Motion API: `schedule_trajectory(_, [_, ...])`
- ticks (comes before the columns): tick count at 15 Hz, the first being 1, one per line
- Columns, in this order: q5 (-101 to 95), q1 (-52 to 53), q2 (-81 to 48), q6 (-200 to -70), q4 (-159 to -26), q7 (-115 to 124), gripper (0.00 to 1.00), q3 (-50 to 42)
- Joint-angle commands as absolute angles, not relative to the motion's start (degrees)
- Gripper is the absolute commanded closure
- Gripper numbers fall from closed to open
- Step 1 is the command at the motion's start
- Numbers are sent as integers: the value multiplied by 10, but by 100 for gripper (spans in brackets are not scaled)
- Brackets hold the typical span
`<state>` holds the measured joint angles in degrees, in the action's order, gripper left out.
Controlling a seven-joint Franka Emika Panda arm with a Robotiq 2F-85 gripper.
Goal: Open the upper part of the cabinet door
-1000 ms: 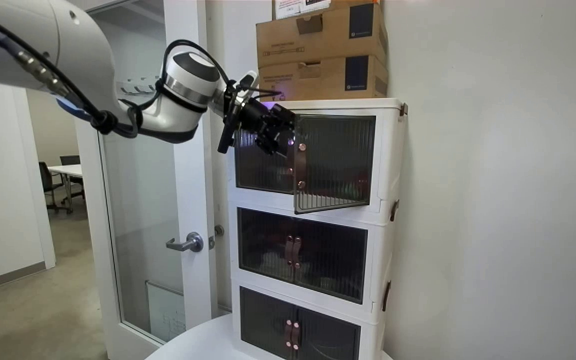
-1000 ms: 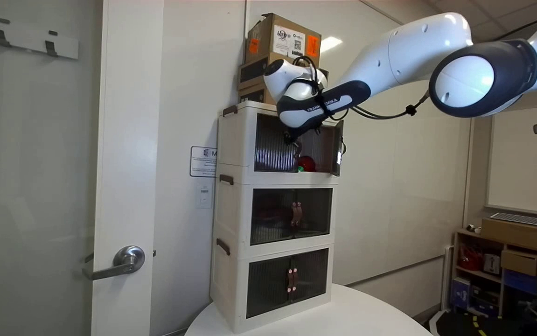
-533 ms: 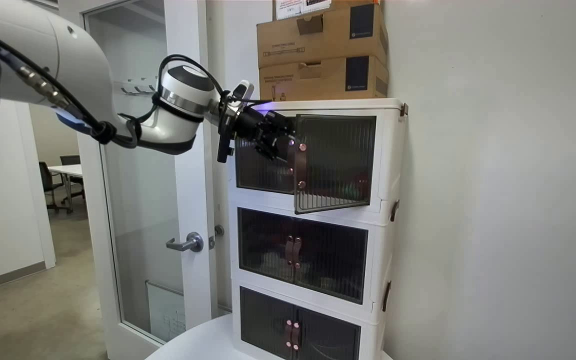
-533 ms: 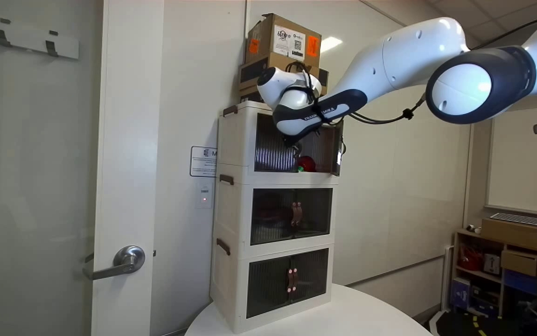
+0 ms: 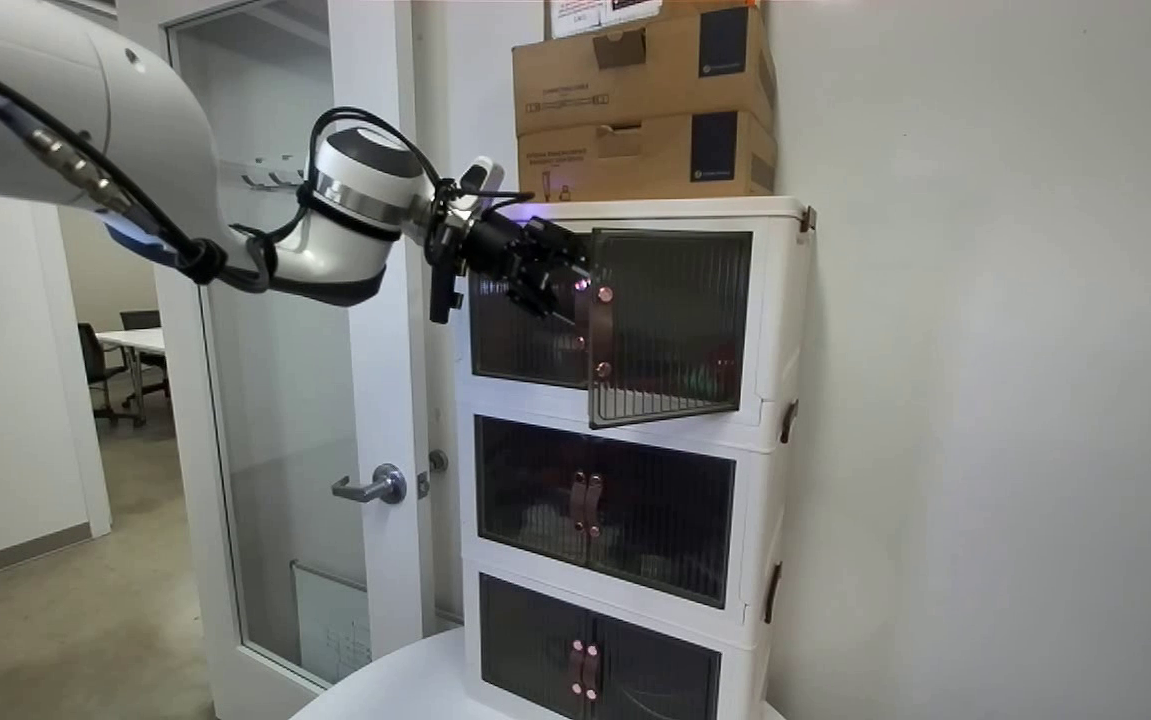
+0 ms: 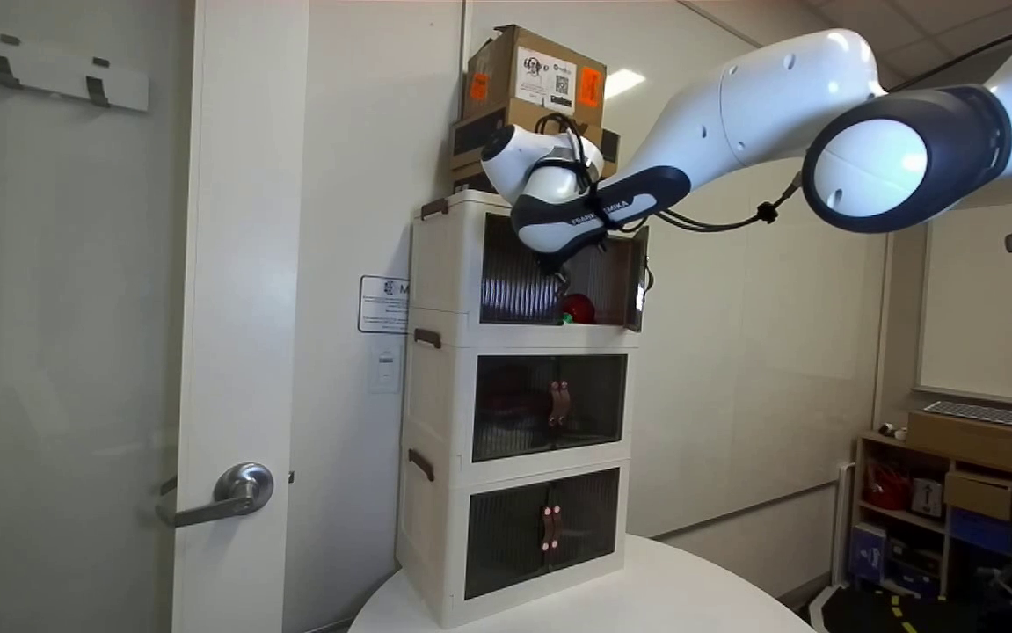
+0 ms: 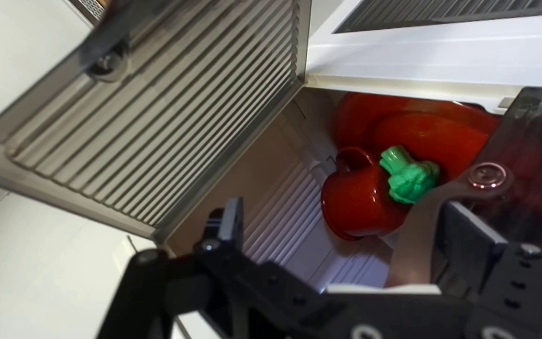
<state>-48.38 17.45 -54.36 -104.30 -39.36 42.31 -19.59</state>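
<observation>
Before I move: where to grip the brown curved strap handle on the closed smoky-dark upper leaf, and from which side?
Probably mid-length on the brown curved strap handle, straight from the front: it seems to bow outward between round copper-coloured rivets, and the ribbed smoky neighbouring leaf stands open, leaving room alongside.

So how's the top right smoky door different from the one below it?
The smoky ribbed top door is swung open; the smoky ribbed middle door is shut. The black pincer is nearer the top door than the middle door. Both are see-through and have a brown strap handle.
</observation>
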Motion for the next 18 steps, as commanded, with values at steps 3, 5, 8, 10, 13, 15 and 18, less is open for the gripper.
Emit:
schedule_trajectory(3, [-487, 185, -543, -997, -391, 423, 0, -204])
schedule_trajectory(5, [-486, 190, -544, -989, -392, 427, 0, -204])
schedule_trajectory(8, [-486, 203, -544, -960, -396, 433, 0, -202])
schedule_trajectory(10, [-485, 214, -545, -932, -397, 440, 0, -201])
schedule_trajectory(13, [-474, 218, -546, -915, -392, 449, 0, -192])
schedule_trajectory(15, [-461, 210, -541, -934, -389, 435, 0, -178])
schedule_trajectory(18, [-451, 191, -535, -974, -383, 412, 0, -165])
